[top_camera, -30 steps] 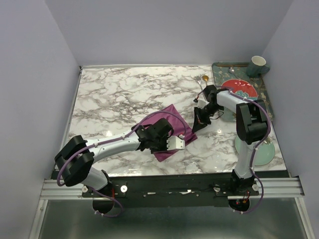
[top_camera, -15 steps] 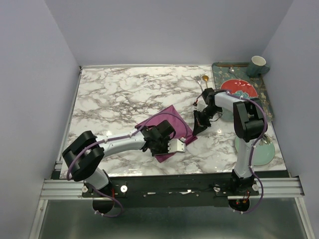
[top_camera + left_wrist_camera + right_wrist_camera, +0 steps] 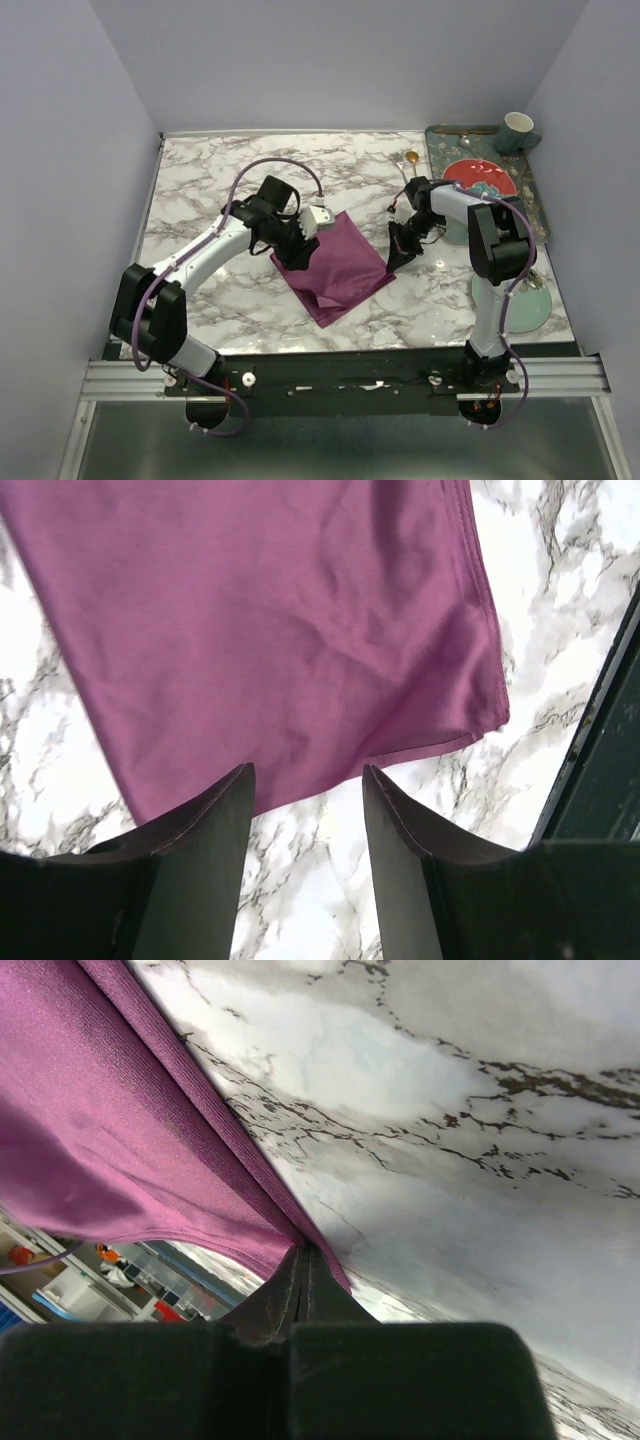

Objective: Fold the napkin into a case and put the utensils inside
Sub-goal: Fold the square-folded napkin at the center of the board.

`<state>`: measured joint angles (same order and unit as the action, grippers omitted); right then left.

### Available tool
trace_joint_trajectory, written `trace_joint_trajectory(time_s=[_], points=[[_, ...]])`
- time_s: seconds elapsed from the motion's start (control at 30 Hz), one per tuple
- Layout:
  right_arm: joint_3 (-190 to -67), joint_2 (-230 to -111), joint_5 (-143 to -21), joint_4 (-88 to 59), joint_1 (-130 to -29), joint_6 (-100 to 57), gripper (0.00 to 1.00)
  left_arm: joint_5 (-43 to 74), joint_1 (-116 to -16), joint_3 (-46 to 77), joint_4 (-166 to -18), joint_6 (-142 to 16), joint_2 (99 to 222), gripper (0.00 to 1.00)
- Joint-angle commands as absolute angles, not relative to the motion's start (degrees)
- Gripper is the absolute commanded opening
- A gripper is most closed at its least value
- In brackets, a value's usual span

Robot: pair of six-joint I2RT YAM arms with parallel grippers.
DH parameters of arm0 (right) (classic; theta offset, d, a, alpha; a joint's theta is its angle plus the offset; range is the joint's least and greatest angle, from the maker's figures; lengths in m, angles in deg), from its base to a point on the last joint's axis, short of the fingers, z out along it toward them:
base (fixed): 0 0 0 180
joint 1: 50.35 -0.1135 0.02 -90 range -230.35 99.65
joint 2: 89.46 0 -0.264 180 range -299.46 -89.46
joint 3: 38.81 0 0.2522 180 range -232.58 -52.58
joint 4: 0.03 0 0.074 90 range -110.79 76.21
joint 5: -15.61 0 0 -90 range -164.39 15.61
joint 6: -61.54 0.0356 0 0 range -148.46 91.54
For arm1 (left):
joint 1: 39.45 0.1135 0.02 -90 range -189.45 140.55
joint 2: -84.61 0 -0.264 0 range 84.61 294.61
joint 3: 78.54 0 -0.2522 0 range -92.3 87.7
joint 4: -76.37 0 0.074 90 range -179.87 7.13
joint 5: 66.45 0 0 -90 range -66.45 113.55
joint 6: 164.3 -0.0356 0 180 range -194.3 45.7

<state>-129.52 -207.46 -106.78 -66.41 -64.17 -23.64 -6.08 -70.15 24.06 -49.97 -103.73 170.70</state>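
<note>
White-marble desk carries a creased plum-purple satin napkin; left gripper hovers above, jaws apart; right gripper clamps its right corner.

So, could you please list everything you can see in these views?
Plum-purple satin napkin: one, purple, mid-table.
White marble table: one, grey-veined, under everything.
Dark green patterned tray: one, far-right corner.
Round red plate: one, on tray.
White-and-teal cup: one, tray's far corner.
Round pale green plate: one, near-right edge.
Slim gold spoon: one, left of tray.
Left arm: one, grey-black, jaws open by napkin's edge.
Right arm: one, grey-black, jaws shut on napkin's edge.
</note>
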Motion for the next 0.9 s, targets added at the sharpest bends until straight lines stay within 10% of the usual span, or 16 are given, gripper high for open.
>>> trace_joint_trajectory(time_s=[0.0,0.87], points=[[-128.7,-209.0,-102.3,-65.0,-64.3,-25.0,0.01,-15.1,-65.7,22.2,-46.0,-100.8,173.0,0.53],[-121.7,-206.8,-111.6,-62.7,-64.9,-23.1,0.01,3.5,-63.3,10.9,-47.2,-101.0,197.4,0.32]])
